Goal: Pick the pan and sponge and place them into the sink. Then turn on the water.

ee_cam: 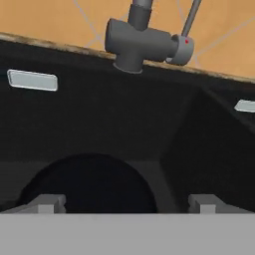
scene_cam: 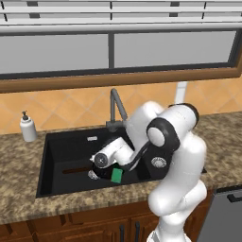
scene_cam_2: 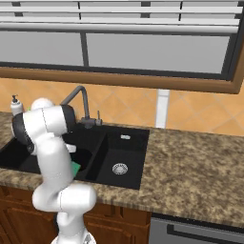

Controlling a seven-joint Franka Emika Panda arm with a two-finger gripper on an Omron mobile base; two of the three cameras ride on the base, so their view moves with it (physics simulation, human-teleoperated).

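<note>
No readable brands, labels or writing anywhere.

Gripper is down inside the sink, over its larger basin; both fingertips stand wide apart with nothing between them. Holding nothing.

Pan lies on the floor of the larger basin, directly under the open jaws; its brown handle points away from the arm toward the left side of the sink in the left base view. Sponge is in the same basin, just beside the pan, near the sink's front wall.

Smaller basin holds only its silver drain.

Faucet rises from the sink's back rim. Soap dispenser stands on the counter, just off the sink's back corner by the larger basin.
</note>
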